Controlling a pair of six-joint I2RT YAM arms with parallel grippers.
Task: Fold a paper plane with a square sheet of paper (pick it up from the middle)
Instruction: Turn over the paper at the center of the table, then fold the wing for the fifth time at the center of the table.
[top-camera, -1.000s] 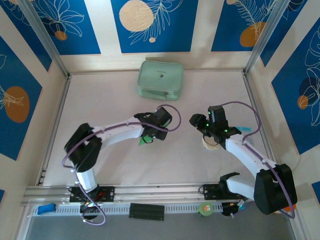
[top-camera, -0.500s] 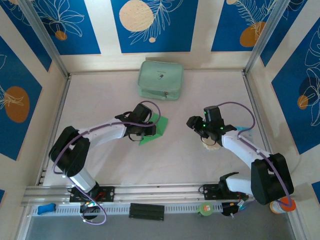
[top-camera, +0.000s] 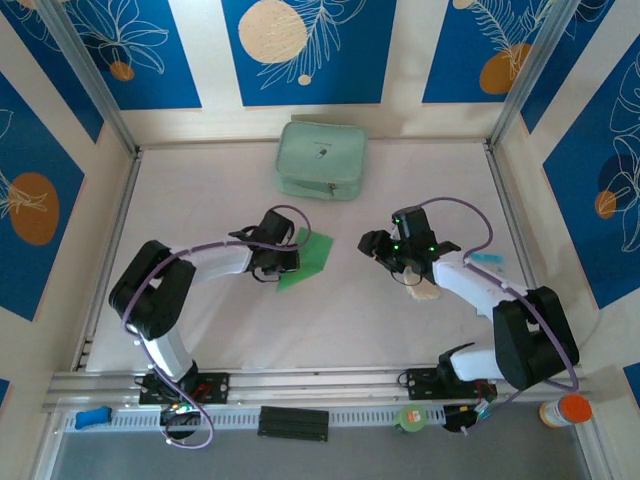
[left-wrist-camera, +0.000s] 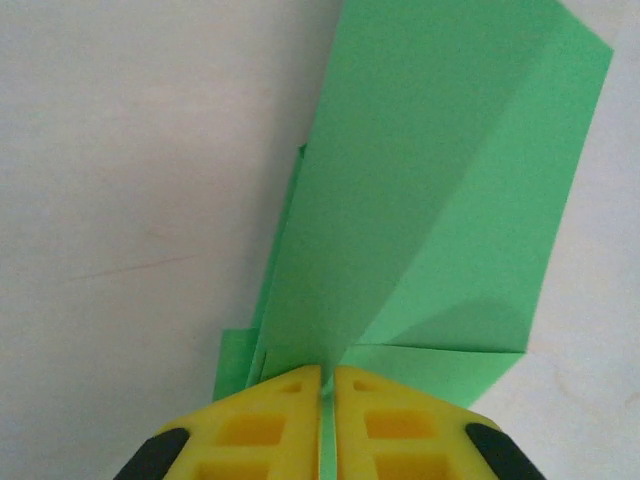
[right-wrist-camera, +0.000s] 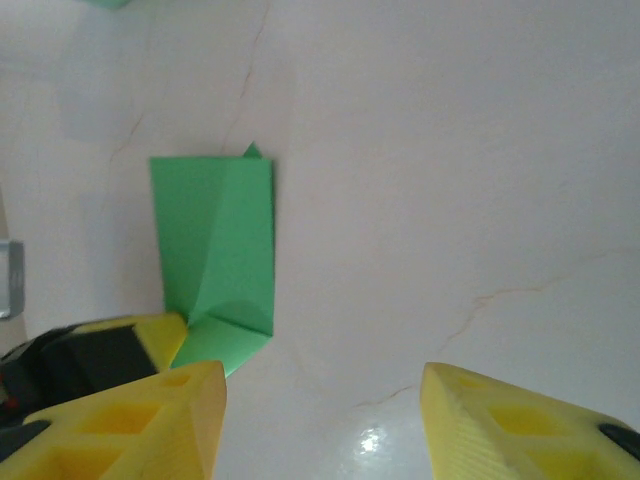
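- Top external: the green sheet of paper, already partly folded, lies flat on the table a little left of centre, nearer than the pale mint pouch at the far side and well apart from it.
- The left gripper reaches in from the left and meets the sheet's left edge. From this height I cannot tell how its jaws stand.
- The right gripper sits to the right of the sheet, pointing toward it but apart from it.
- Left wrist: the left gripper has its two yellow fingers pressed together with the near edge of the green sheet of paper pinched between them. The sheet stretches away over the pale table, with a diagonal crease and a folded flap showing at the pinched end.
- Right wrist: the right gripper has its jaws spread wide over bare table, with nothing between them.
- The green sheet of paper lies ahead and to the left, clear of these fingers. The left gripper touches its near corner.
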